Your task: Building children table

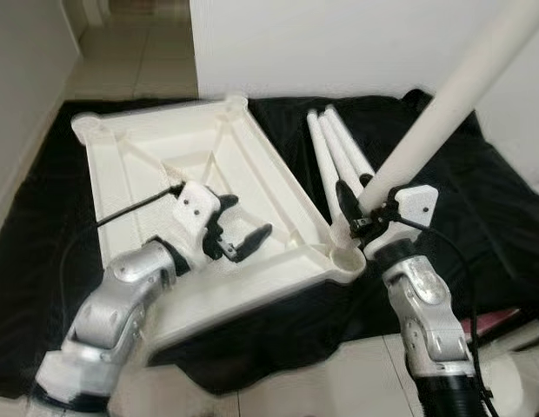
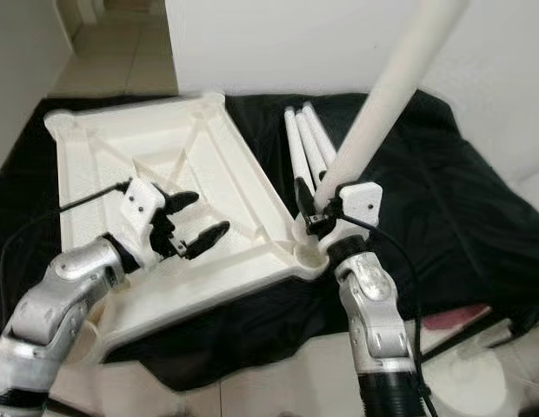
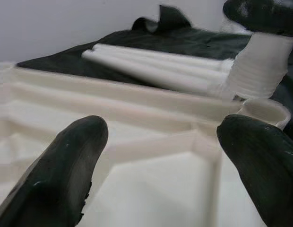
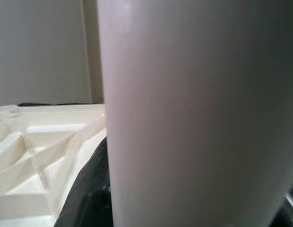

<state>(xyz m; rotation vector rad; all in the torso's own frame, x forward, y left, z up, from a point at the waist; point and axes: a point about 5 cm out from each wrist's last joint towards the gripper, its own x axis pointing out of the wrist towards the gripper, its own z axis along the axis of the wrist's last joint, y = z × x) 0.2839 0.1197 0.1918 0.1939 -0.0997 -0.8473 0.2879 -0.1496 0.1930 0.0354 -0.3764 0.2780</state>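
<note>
Seating the first leg: the right gripper [image 1: 367, 211] is clamped around the lower end of a long white cylindrical plastic table leg [image 1: 452, 95], which stands tilted, its top leaning up and away to the robot's right, its bottom end at or just above the round corner socket [image 1: 343, 258] of the upturned white moulded plastic tabletop [image 1: 165, 165]. Cannot tell whether the leg's threaded end has entered the socket or only rests on its rim; in the left wrist view the ribbed end sits just beside the socket's lip, which suggests it is not yet home. Tabletop lies underside-up, ribs showing, on a black cloth [image 1: 478, 200] spread over a table above the pale tiled floor [image 1: 139, 52]. Left gripper [image 1: 239, 239] hovers over the tabletop's near inner panel with its two black fingers [image 3: 66, 161] spread wide and nothing between them; it seems placed to steady the top but is not visibly pressing on it. Three more white plastic legs [image 1: 335, 148] lie side by side on the cloth just beside the tabletop's right edge, untouched. The other corner sockets in view, e.g. the far left one [image 1: 89, 128], are bare. Judgement on progress: early stage, no leg confirmed fixed, one in hand being fitted, three waiting. Remaining: bring this leg upright and seat it, repeat for the other three corners, then turn the table onto its legs.
</note>
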